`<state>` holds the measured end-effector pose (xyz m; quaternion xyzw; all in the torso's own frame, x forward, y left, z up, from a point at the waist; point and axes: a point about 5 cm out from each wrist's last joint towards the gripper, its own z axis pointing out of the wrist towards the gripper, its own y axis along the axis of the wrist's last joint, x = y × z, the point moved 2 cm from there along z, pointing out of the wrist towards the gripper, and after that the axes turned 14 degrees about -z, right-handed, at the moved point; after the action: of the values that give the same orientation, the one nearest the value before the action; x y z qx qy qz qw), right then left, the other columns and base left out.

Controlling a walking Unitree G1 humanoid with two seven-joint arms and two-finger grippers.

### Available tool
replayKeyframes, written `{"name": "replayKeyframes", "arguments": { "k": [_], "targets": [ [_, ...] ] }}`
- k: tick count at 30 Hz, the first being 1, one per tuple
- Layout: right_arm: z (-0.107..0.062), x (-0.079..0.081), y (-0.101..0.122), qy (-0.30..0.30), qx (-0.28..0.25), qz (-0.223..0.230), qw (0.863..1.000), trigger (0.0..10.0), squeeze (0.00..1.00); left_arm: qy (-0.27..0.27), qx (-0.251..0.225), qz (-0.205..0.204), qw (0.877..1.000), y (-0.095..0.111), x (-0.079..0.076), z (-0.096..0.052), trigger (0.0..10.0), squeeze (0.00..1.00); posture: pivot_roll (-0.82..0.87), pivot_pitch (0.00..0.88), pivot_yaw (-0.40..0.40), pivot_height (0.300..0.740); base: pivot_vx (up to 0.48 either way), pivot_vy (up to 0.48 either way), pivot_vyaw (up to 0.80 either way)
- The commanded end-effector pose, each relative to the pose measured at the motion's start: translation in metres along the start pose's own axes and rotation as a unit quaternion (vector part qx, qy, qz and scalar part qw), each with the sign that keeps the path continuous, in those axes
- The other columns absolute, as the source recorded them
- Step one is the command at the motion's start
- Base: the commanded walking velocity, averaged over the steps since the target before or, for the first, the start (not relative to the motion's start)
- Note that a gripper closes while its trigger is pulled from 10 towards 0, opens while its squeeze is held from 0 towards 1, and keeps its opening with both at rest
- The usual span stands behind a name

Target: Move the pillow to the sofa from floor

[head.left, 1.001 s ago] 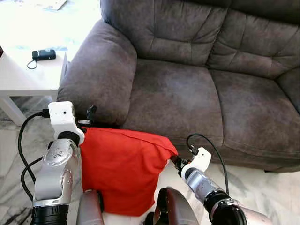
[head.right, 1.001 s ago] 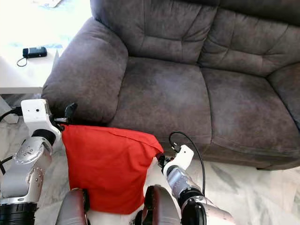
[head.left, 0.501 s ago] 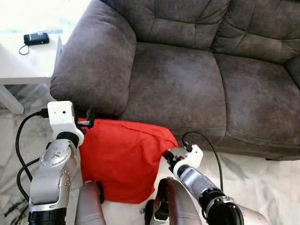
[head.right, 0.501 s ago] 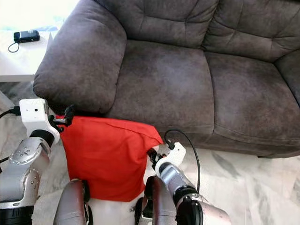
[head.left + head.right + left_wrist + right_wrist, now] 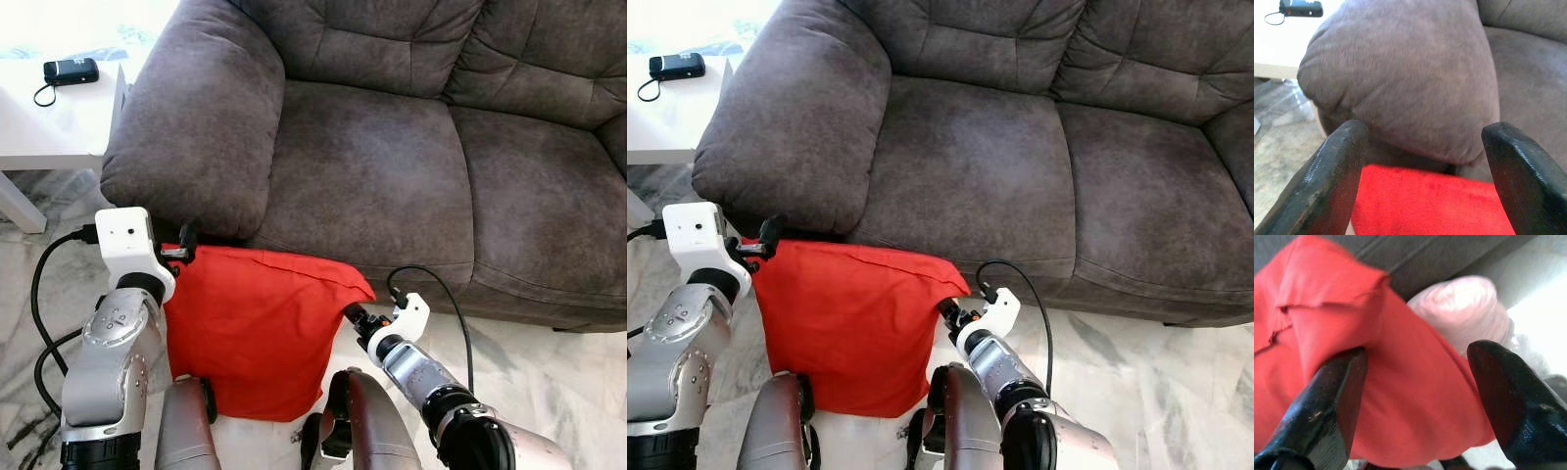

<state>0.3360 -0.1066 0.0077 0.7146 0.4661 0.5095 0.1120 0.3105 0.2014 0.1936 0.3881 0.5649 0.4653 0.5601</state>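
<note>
The red pillow (image 5: 257,328) hangs upright in front of the grey sofa (image 5: 392,166), held up between the 2 grippers at its top corners. Its upper edge lies level with the front of the sofa seat, just below the sofa's armrest (image 5: 191,127). Its lower edge reaches down between the robot's 2 legs (image 5: 367,431), above the marbled floor (image 5: 549,352).

Left gripper (image 5: 184,245): positioned at the upper left corner of the pillow, directly under the armrest. In the left wrist view the 2 black fingers (image 5: 1332,181) stand wide apart, with red fabric between them at their base and the armrest ahead. Whether the jaws clamp the fabric cannot be told from these frames.

Right gripper (image 5: 351,313): positioned at the upper right corner of the pillow, just in front of the seat cushion's front face. In the right wrist view the 2 fingers (image 5: 1327,406) are spread, with the red fabric bunched between them and touching the near finger. A firm clamp cannot be confirmed.

A black cable (image 5: 436,294) loops from the right wrist. A white counter (image 5: 49,117) stands beside the armrest on the robot's left, carrying a small black device (image 5: 71,70) with a cord.
</note>
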Motion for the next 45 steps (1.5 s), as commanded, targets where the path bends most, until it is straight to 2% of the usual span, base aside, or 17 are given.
{"name": "replayKeyframes", "arguments": {
  "k": [1,8,17,21,23,26,27,29,32,41,45],
  "targets": [
    [-0.001,-0.004,0.014,-0.004,-0.024,0.004,1.000,10.0,0.00,-0.011,0.004,-0.009,1.000,-0.001,-0.006,0.000,10.0,0.00,0.15,0.265,-0.214,0.612,0.000,0.000,0.00],
    [-0.001,0.000,0.032,0.020,-0.058,0.025,0.998,10.0,0.00,-0.024,0.000,-0.015,1.000,0.002,-0.013,0.005,10.0,0.00,0.15,0.260,-0.212,0.612,0.000,0.000,0.00],
    [-0.001,0.008,0.033,0.061,-0.072,0.042,0.995,10.0,0.00,-0.036,-0.002,-0.021,0.999,0.005,-0.017,0.006,10.0,0.00,0.15,0.261,-0.209,0.612,0.000,0.000,0.00],
    [-0.001,0.024,0.031,0.142,-0.079,0.053,0.985,10.0,0.00,-0.039,-0.006,-0.027,0.999,0.007,-0.018,0.008,10.0,0.00,0.15,0.268,-0.209,0.612,0.000,0.000,0.00],
    [-0.001,0.026,0.028,0.150,-0.071,0.050,0.985,10.0,0.00,-0.041,-0.006,-0.027,0.999,0.008,-0.018,0.007,10.0,0.00,0.15,0.272,-0.210,0.612,0.000,0.000,0.00],
    [-0.001,0.027,0.023,0.153,-0.063,0.043,0.985,10.0,0.00,-0.041,-0.006,-0.028,0.999,0.008,-0.018,0.007,10.0,0.00,0.15,0.273,-0.211,0.612,0.000,0.000,0.00],
    [-0.001,0.024,0.015,0.140,-0.045,0.039,0.988,10.0,0.00,-0.043,-0.004,-0.031,0.999,0.007,-0.019,0.006,10.0,0.00,0.15,0.273,-0.211,0.612,0.000,0.000,0.00],
    [-0.002,0.022,0.004,0.145,-0.028,0.012,0.989,10.0,0.00,-0.045,-0.003,-0.031,0.999,0.006,-0.019,0.005,10.0,0.00,0.15,0.279,-0.210,0.612,0.000,0.000,0.00],
    [-0.003,0.015,-0.007,0.119,-0.008,-0.016,0.993,10.0,0.00,-0.044,-0.001,-0.030,0.999,0.005,-0.019,0.005,10.0,0.00,0.15,0.282,-0.211,0.612,0.000,0.000,0.00],
    [-0.004,0.009,-0.018,0.089,0.010,-0.035,0.995,10.0,0.00,-0.040,0.003,-0.024,0.999,0.003,-0.018,0.001,10.0,0.00,0.15,0.299,-0.214,0.612,0.000,0.000,0.00],
    [-0.003,0.009,-0.014,0.080,-0.003,-0.039,0.996,10.0,0.00,-0.039,0.005,-0.021,0.999,0.002,-0.018,-0.001,10.0,0.00,0.16,0.311,-0.213,0.612,0.000,0.000,0.00]
  ]
}}
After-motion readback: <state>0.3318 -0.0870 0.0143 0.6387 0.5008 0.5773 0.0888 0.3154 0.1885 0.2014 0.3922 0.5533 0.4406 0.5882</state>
